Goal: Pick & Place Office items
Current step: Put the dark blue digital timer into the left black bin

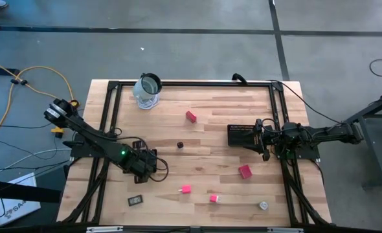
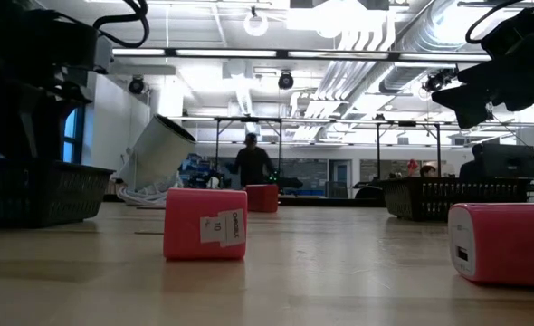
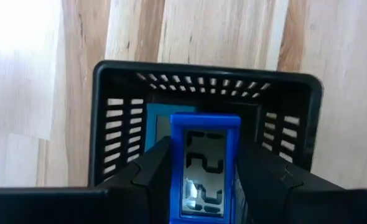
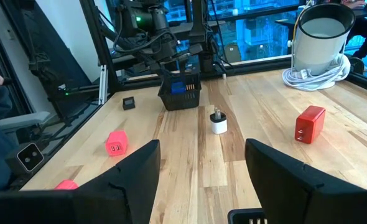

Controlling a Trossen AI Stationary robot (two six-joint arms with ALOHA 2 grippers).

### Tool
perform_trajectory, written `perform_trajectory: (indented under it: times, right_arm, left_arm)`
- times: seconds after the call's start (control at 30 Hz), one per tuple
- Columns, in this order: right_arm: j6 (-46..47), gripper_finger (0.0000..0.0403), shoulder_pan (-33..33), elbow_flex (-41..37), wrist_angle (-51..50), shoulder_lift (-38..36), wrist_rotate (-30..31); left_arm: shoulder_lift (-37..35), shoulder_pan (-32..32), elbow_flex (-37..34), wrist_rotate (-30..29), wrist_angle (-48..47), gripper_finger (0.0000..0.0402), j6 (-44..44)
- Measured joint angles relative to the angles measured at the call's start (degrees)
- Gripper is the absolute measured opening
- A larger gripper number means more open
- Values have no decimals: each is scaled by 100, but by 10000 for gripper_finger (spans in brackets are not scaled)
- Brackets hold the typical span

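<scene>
My left gripper (image 1: 144,163) (image 3: 205,149) is shut on a blue block (image 3: 205,171) with a grey digit display, over a black mesh tray (image 3: 208,70) at the table's left. Something light blue (image 3: 155,127) lies inside that tray. My right gripper (image 1: 263,137) (image 4: 202,163) waits open at the right, nothing between its fingers. Loose on the table lie a red block (image 1: 190,116), a dark cube (image 1: 180,145), pink blocks (image 1: 245,171) (image 1: 186,189) (image 1: 214,198), a whitish round piece (image 1: 263,205) and a black-framed rectangle (image 1: 135,200). My left gripper pinches the blue block by its two long side edges (image 3: 173,163) between its two fingers. The fingers slant down from above and run along the block. The block stands on end, display toward the wrist camera, inside the tray's opening; whether its lower end touches the tray is hidden.
A second black mesh tray (image 1: 241,134) sits just in front of my right gripper. A white canister (image 1: 147,90) stands at the far left. A black frame (image 1: 191,83) runs along the table's edges. Bare wood lies between the scattered items in the middle.
</scene>
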Motion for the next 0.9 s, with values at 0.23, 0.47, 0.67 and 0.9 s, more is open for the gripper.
perform_trajectory:
  times: [0.23,0.47,0.67,0.9]
  right_arm:
    - [1,223,1,0,-1,0,1]
    - [-1,223,-1,-2,-1,0,1]
    - [-1,223,-1,-1,0,-2,1]
    - [-1,223,1,-2,-1,0,1]
  left_arm:
    - [-20,97,-259,259,352,151,4]
    - [-22,109,-422,283,649,151,25]
    - [-26,109,-554,346,918,151,25]
    - [-26,109,-665,372,1055,151,18]
